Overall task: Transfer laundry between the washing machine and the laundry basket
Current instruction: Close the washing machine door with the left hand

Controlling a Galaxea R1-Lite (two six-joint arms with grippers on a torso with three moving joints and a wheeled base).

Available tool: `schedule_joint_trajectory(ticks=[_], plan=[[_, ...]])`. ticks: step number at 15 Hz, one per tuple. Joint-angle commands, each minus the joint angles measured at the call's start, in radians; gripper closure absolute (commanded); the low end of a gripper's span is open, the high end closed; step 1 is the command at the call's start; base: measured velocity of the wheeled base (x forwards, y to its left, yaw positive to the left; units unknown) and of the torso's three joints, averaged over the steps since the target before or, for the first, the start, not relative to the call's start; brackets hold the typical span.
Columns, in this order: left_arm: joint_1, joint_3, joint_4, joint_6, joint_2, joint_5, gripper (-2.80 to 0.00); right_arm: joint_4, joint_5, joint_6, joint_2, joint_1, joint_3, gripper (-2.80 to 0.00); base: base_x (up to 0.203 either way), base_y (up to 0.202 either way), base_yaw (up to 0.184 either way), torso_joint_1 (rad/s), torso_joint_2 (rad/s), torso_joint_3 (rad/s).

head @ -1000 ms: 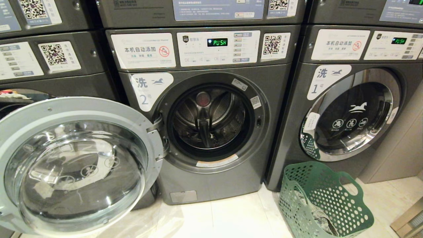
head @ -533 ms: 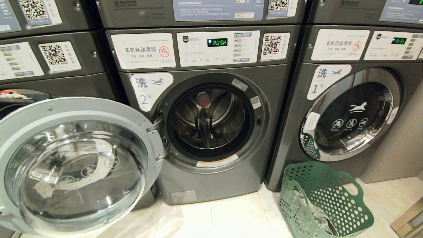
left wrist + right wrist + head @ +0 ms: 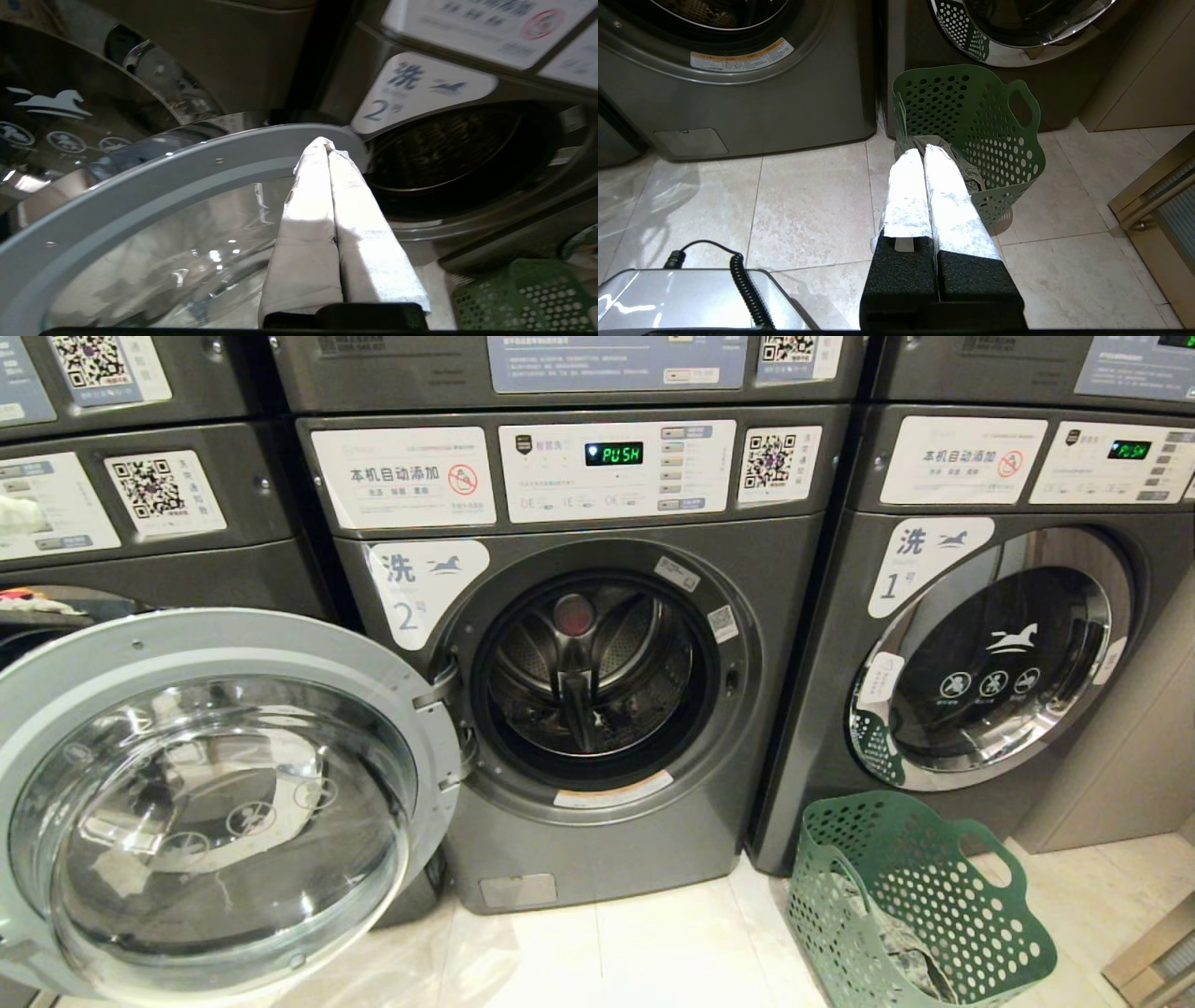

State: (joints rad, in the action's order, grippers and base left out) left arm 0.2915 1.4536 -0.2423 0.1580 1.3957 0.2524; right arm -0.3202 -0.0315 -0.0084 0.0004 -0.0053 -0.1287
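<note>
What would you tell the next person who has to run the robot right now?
Left gripper: shut, empty, raised beside the open door of washing machine 2.
Right gripper: shut, empty, low over the floor, pointing at the green laundry basket.
Laundry: in the basket, on the floor in front of machine 1.
Done: door open.
Left: moving the laundry; nothing is gripped yet.

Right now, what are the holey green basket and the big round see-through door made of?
The green laundry basket looks like matte moulded plastic, with punched round holes. The open round door seems to be clear, shiny glass, judging by its reflections, in a pale grey rim, maybe plastic.
</note>
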Motion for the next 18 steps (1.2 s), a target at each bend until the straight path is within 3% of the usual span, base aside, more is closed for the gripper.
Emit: schedule_joint_trajectory(ticks=[1,3,9,14,18], plan=[[0.1,0.04,-0.019,-0.058,0.132,0.049,0.0,0.0,-0.001,0.008,0.0,0.0,0.0,0.0,0.0,0.0,0.0,0.0,0.0,0.0],[0.148,0.084,-0.031,-0.083,0.183,0.055,0.0,0.0,-0.002,0.006,0.001,-0.001,0.0,0.0,0.0,0.0,0.0,0.0,0.0,0.0],[0.248,0.241,-0.03,-0.084,0.358,0.061,0.0,0.0,-0.001,0.005,0.0,-0.001,0.0,0.0,0.0,0.0,0.0,0.0,0.0,0.0],[0.261,0.277,-0.212,-0.151,0.407,0.061,0.0,0.0,-0.002,0.005,0.0,-0.001,0.0,0.0,0.0,0.0,0.0,0.0,0.0,0.0],[0.263,0.278,-0.206,-0.154,0.441,0.042,0.0,0.0,-0.001,0.006,0.0,-0.001,0.0,0.0,0.0,0.0,0.0,0.0,0.0,0.0]])
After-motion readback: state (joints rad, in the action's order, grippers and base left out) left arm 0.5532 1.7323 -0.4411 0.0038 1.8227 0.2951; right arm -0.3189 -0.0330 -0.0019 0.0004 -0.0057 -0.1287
